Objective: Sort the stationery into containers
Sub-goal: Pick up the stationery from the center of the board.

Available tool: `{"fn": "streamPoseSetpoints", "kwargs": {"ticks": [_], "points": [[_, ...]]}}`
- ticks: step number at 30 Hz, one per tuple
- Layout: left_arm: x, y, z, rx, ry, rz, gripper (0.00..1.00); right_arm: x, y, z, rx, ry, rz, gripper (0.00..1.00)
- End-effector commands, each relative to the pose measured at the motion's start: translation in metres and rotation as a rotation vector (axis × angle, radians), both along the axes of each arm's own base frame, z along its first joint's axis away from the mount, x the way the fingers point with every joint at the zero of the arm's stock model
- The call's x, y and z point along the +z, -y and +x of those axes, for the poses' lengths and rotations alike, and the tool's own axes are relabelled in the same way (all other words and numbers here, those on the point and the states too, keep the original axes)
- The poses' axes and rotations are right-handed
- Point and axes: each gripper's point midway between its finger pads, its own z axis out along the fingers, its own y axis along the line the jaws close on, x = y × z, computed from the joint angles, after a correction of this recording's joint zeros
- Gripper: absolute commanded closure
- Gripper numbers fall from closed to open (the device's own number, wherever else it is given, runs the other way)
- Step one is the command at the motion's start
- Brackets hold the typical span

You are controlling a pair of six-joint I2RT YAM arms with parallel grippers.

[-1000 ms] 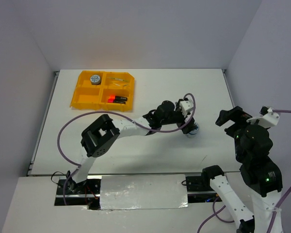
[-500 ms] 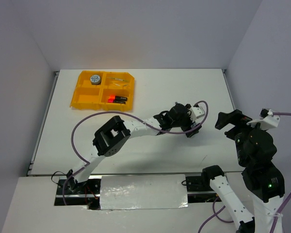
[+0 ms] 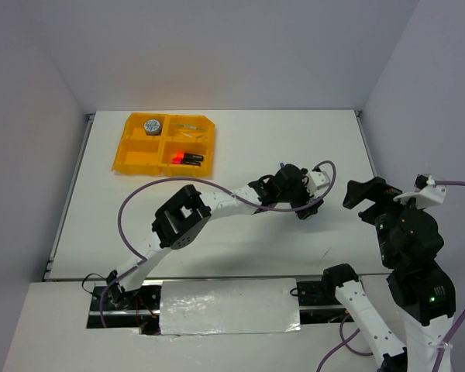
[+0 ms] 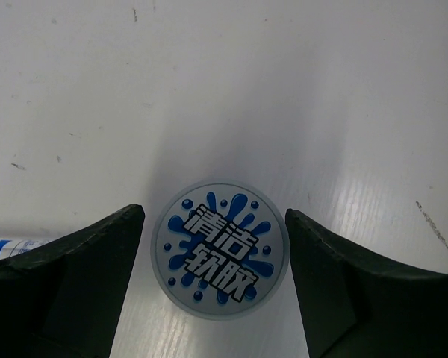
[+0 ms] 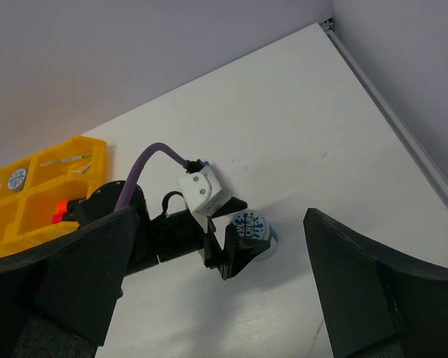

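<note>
The left fingers (image 4: 75, 276) are spread and released, standing to either side of a round grey-blue tub (image 4: 219, 250) that sits flat on the white bench (image 3: 256, 147). The tub's top face carries a blue splash print with white characters. A sliver of bench shows between the tub and one finger. On the other side the finger's edge comes right up to the tub's rim, and I cannot tell whether it touches. Nothing is clamped. Just past one finger, low at the edge of the wrist view, a strip of white with blue print (image 4: 7, 246) peeks out, too little of it to name.

From above, this arm reaches out long and low across the middle of the bench, with a purple cable (image 3: 124, 209) looping beside it.

The right fingers (image 5: 388, 291) are wide apart with nothing between them. They hang above the right side of the bench, near the left arm's wrist but apart from it, and look down on the tub.

Well away, in the far left corner of the bench, lies the orange-yellow tray (image 3: 132, 155). Its far left compartment holds a second round tub (image 3: 152, 125), its far right one thin grey pens (image 3: 190, 128), and its near right one short black markers (image 3: 187, 158), one with a bright red cap.
</note>
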Motion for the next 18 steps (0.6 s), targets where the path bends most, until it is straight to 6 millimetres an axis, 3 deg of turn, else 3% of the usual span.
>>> {"fn": "streamPoseSetpoints", "kwargs": {"ticks": [1,3,5,6,7,11,12,14,15,17,18], "points": [[0.001,0.012,0.000,-0.048,0.003,-0.016,0.12,0.011,-0.001,0.000,0.008,0.050,-0.002,0.00],[-0.005,0.012,-0.001,-0.055,-0.009,-0.003,0.12,0.011,-0.001,0.000,0.010,0.051,-0.003,0.00],[-0.005,0.011,-0.002,-0.058,-0.012,-0.001,0.20,0.012,-0.001,-0.001,0.012,0.054,-0.004,0.00],[-0.006,0.011,-0.003,-0.059,-0.014,-0.001,0.31,0.011,-0.001,0.000,0.012,0.052,-0.004,0.00],[-0.004,0.010,-0.003,-0.060,-0.012,-0.006,0.37,0.012,-0.001,0.000,0.013,0.054,-0.004,0.00],[0.003,0.010,-0.005,-0.068,-0.019,-0.001,0.81,0.012,-0.001,0.000,0.012,0.056,-0.005,0.00],[0.012,0.010,-0.006,-0.066,-0.020,-0.012,0.99,0.013,0.000,-0.001,0.009,0.058,-0.005,0.00],[0.026,0.006,-0.006,-0.054,-0.007,-0.024,1.00,0.014,0.000,-0.002,0.009,0.065,-0.003,0.00],[0.055,0.004,-0.004,-0.043,0.023,-0.067,1.00,0.014,0.001,-0.002,0.007,0.065,-0.005,0.00],[0.082,-0.004,-0.001,0.015,0.018,-0.107,1.00,0.016,-0.001,-0.001,0.014,0.067,-0.006,0.00],[0.123,-0.015,0.004,0.042,0.051,-0.162,1.00,0.016,-0.001,-0.001,0.014,0.065,-0.006,0.00]]}}
